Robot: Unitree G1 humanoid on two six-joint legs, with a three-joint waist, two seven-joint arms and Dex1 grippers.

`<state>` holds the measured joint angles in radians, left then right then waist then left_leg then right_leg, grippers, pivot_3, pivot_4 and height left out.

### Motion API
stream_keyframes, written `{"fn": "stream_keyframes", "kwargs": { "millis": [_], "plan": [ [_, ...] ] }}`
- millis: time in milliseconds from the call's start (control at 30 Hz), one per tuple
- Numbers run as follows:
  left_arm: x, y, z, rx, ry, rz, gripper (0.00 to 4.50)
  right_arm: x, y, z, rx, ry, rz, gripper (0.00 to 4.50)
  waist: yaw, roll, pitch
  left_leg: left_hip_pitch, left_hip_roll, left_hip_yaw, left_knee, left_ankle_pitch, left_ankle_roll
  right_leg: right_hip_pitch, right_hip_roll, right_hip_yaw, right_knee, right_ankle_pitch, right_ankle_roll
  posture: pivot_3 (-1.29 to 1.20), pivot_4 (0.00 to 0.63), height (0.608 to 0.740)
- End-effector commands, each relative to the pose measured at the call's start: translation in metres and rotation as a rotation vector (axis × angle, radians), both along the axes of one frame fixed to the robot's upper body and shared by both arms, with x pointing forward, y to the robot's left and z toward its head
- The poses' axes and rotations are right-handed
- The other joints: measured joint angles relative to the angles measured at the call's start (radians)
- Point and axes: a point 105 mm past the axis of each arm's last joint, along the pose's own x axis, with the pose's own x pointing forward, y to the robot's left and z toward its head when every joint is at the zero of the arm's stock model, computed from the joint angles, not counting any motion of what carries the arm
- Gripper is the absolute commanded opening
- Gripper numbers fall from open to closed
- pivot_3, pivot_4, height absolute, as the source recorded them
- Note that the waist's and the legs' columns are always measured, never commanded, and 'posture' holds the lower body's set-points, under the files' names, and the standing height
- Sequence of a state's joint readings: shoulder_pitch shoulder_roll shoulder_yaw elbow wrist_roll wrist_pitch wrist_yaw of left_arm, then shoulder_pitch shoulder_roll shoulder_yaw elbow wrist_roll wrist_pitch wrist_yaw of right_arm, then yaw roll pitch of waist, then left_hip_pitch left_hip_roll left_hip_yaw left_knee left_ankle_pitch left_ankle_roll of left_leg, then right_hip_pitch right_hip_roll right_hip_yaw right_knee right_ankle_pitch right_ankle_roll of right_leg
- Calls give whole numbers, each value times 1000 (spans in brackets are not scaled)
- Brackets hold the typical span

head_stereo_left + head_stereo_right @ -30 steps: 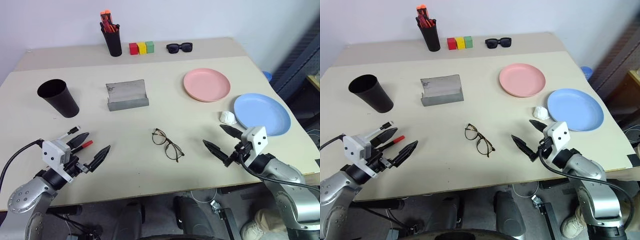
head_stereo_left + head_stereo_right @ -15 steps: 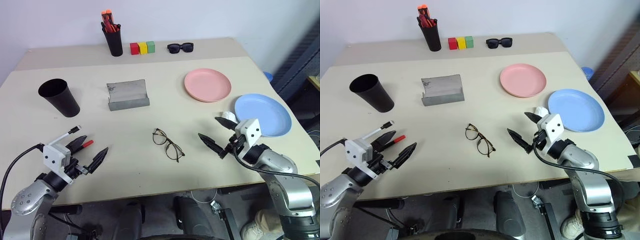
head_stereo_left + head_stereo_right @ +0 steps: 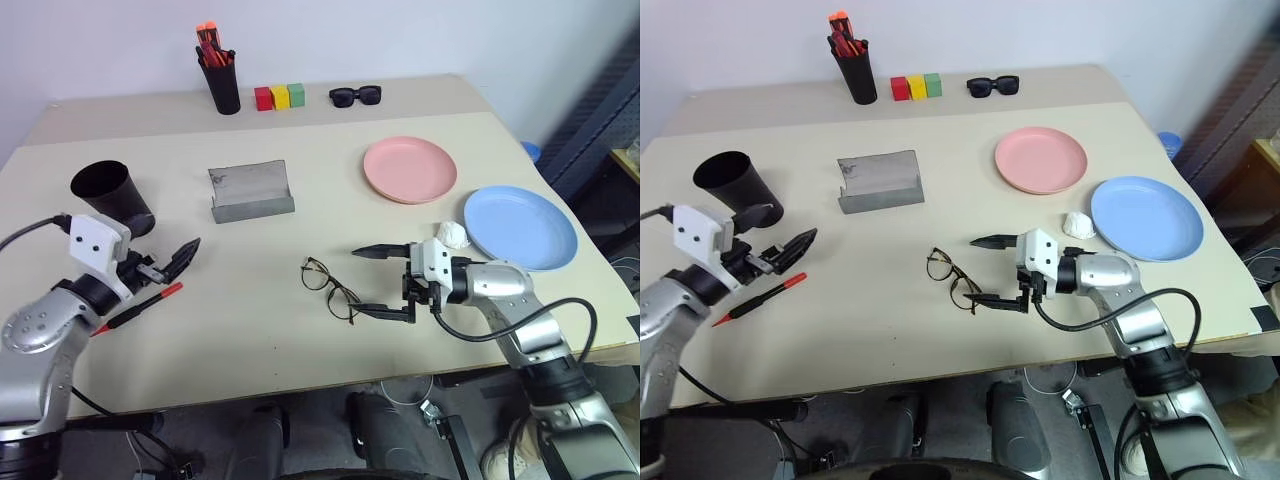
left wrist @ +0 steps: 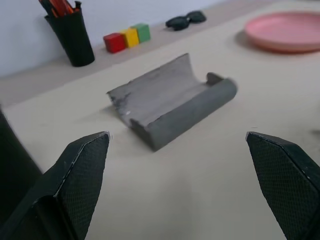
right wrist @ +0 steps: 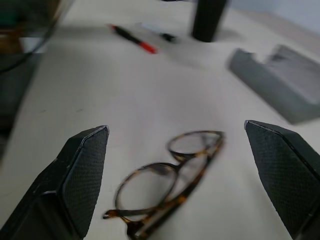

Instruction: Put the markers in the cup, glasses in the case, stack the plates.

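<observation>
The tortoiseshell glasses (image 3: 331, 291) are laid open mid-worktop, the grey case (image 3: 251, 191) stands unfolded behind; the pink plate (image 3: 411, 169) and blue plate (image 3: 521, 227) lie apart, the black cup (image 3: 111, 196) upright, a red-capped marker (image 3: 138, 307) flat

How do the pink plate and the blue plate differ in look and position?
The pink plate looks slightly smaller than the blue plate. The pink plate lies farther back on the table; the blue plate lies nearer the right edge, beside a small white lump. Both are round, shallow, empty and unstacked.
</observation>
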<state>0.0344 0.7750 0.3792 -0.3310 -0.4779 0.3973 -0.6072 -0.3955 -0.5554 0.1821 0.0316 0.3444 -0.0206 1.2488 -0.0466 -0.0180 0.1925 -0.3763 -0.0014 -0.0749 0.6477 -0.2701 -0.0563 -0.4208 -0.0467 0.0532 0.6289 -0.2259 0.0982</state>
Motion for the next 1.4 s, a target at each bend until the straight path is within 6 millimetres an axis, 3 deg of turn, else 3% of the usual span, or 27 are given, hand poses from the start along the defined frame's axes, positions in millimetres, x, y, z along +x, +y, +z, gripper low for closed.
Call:
{"fn": "stream_keyframes", "kwargs": {
  "millis": [33,100,200,433,667,1100,1400],
  "plan": [
    [-5,7,3,76,118,-39,4500,1,11,10,0,-33,117,4440,1,0,0,1,0,0,0,0,0,0,0,0,0,0,0,0,150,740],
    [-6,10,4,122,163,-71,4500,4,14,12,1,-29,146,4440,1,1,1,1,0,0,0,0,0,0,0,0,1,-1,-1,0,150,740],
    [-5,21,-4,268,257,-118,4500,15,23,31,93,-3,157,4440,1,1,2,1,0,0,0,0,0,0,0,0,2,-1,-1,0,150,740],
    [-3,37,-14,331,315,-150,4500,13,34,48,170,-8,231,4440,2,2,2,0,0,0,-2,0,0,-2,0,0,1,-1,-1,0,150,740],
    [-7,39,-23,367,406,-186,4500,12,38,49,182,-8,230,4440,2,2,2,0,0,0,-2,0,0,-2,0,0,2,-1,-1,0,150,740],
    [-30,65,-23,495,714,-216,4500,17,44,55,211,-29,209,4440,0,2,3,0,1,1,-2,0,0,-4,0,0,2,-1,-1,0,150,740],
    [-35,83,-31,593,816,-168,4500,18,46,55,224,-36,198,4440,1,2,3,-1,1,1,-2,0,0,-4,0,0,2,-1,-1,0,150,740]
  ]
}}
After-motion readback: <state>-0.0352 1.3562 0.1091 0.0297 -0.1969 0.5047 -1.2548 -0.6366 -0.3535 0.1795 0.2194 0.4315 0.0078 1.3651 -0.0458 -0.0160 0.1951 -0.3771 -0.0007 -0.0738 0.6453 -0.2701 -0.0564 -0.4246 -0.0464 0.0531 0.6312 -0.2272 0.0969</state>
